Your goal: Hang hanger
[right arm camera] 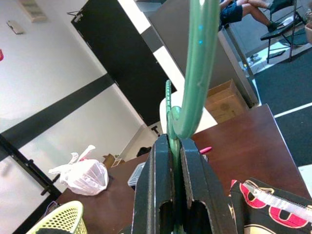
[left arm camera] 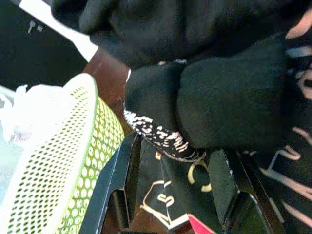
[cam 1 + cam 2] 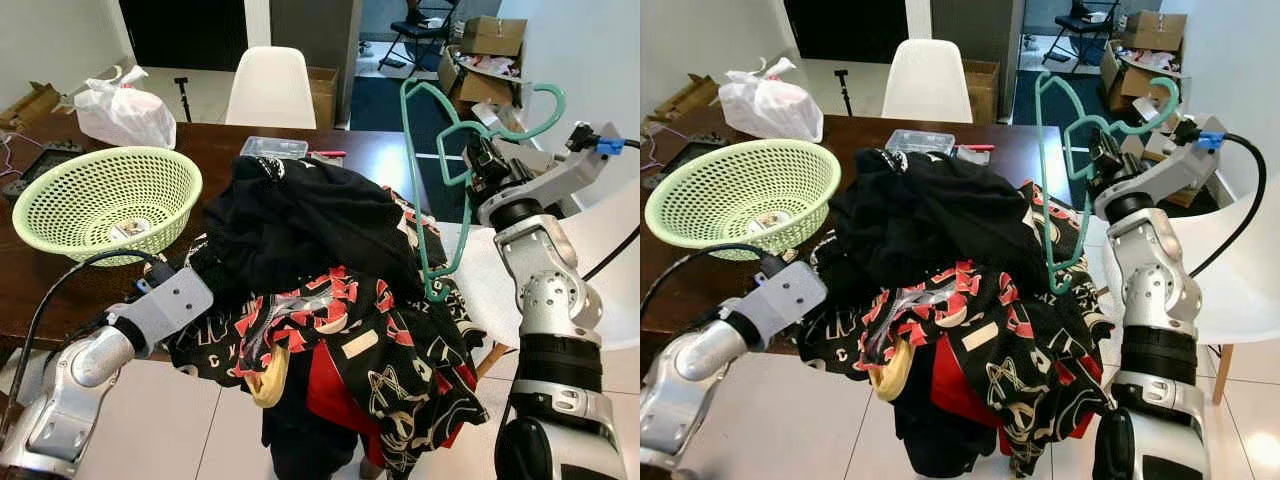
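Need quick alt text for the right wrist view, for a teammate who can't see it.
The right gripper is clamped on a green hanger that rises up and away from its fingers. Behind are a brown table, a white plastic bag and a patterned garment.

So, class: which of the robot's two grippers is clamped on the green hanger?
The right gripper: its fingers are shut on the green hanger, held up beside the table. The left gripper sits open at the clothes pile.
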